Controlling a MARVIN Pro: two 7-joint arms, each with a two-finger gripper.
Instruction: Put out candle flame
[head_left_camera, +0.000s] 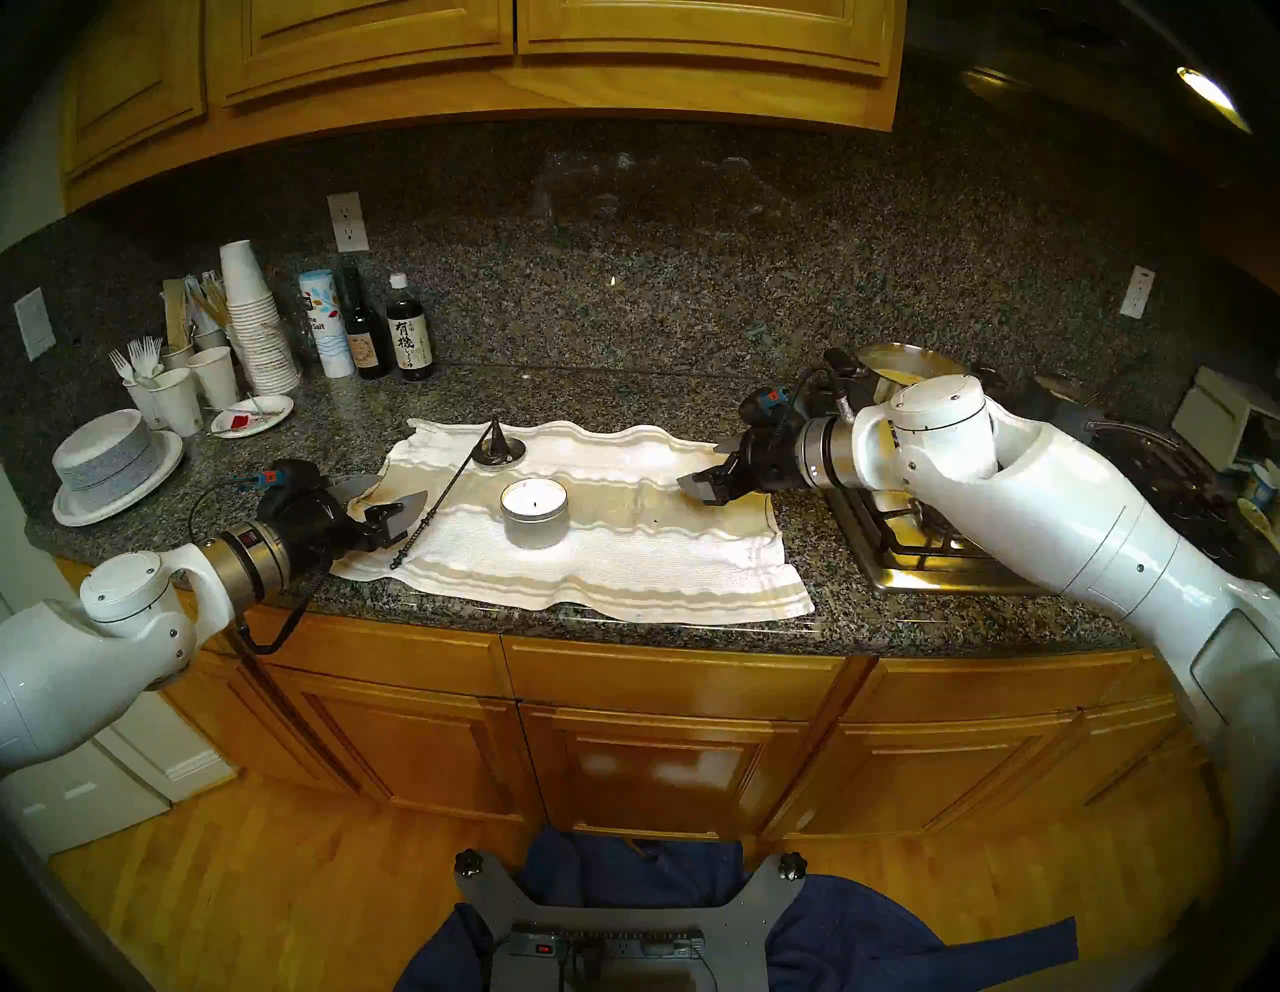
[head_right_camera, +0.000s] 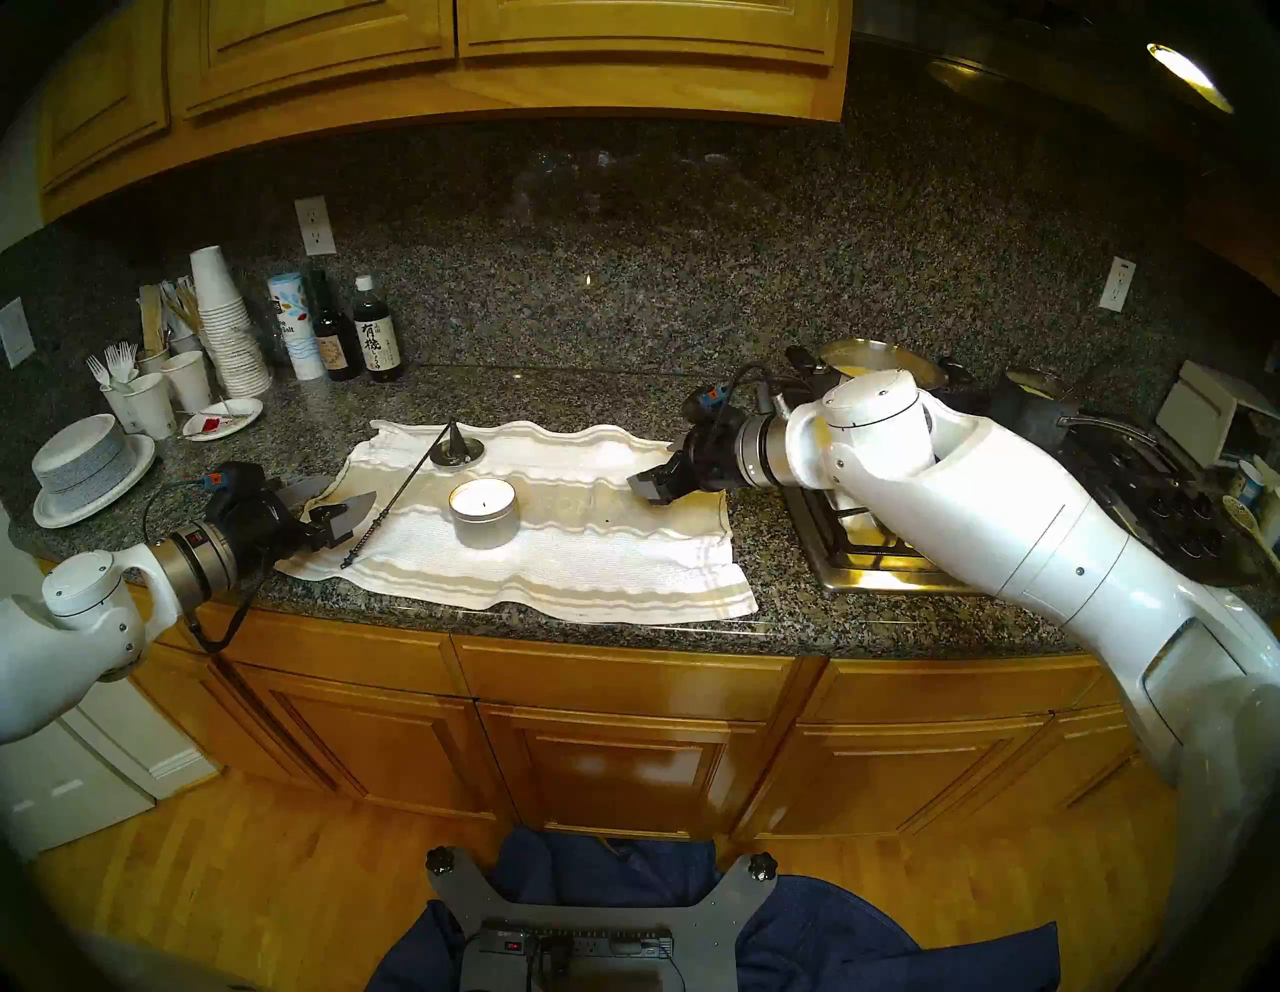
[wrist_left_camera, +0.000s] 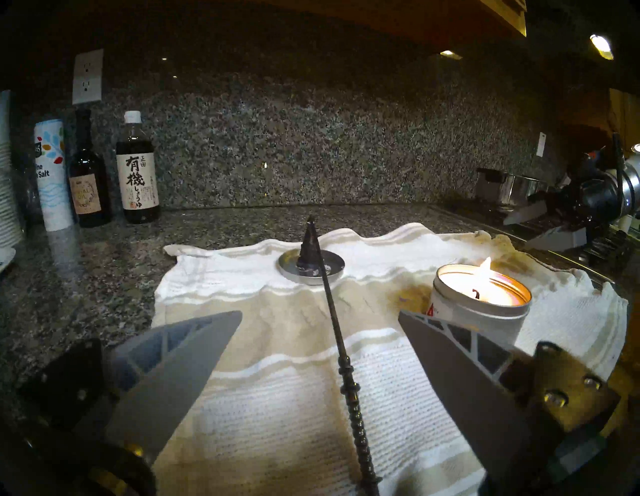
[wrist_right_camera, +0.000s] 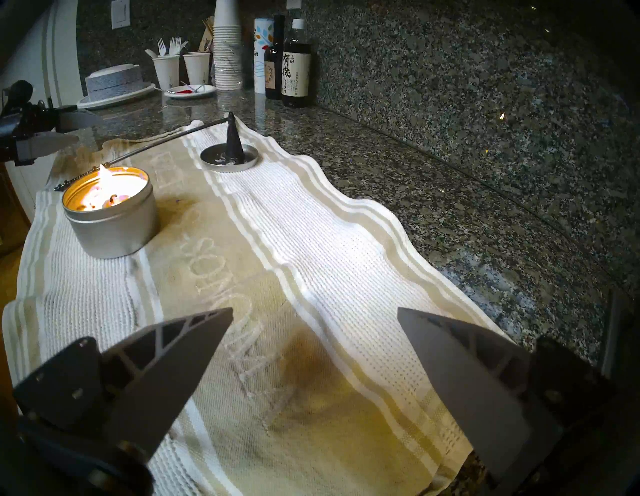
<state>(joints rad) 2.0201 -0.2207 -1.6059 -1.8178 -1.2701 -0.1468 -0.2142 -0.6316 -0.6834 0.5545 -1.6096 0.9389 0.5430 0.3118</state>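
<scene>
The candle (head_left_camera: 533, 513) sat lit on the towel (head_left_camera: 623, 554), its flame (wrist_left_camera: 485, 264) barely discernible from the head views, while both empty end effectors, left (head_left_camera: 388, 500) and right (head_left_camera: 710, 478), stood wide open.

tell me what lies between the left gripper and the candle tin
The snuffer's thin rod handle crosses the towel between the open left gripper and the candle; plainest in the head view.

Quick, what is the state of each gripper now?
Left gripper: open, holding nothing.
Right gripper: open, holding nothing.
</scene>
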